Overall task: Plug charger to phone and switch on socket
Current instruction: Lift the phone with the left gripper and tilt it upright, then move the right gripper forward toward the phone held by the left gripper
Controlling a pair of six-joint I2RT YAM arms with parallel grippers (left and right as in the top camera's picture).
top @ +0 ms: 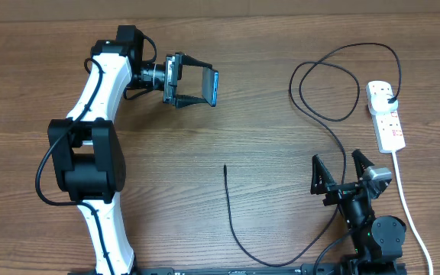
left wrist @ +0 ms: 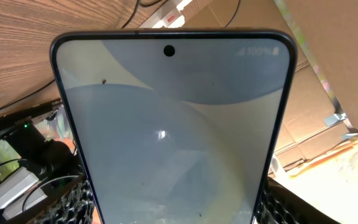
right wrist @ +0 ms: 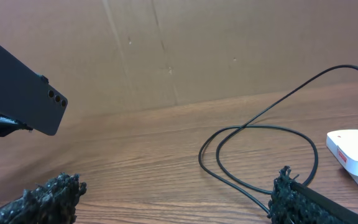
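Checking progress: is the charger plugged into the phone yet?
Not plugged in. The charger's free tip lies on the table, apart from the phone, held aloft in the left fingers.

Light falls evenly from above, bright and soft. The table shows crisp grain, and only faint shadows hug the left arm. Seen close from the left wrist, the phone glows pale with one small white glint near mid-screen, and the cardboard at lower right burns out to white. The right wrist view is dimmer and browner. There the right end effector has fuzzy, unfocused fingers, while the socket glares bright.
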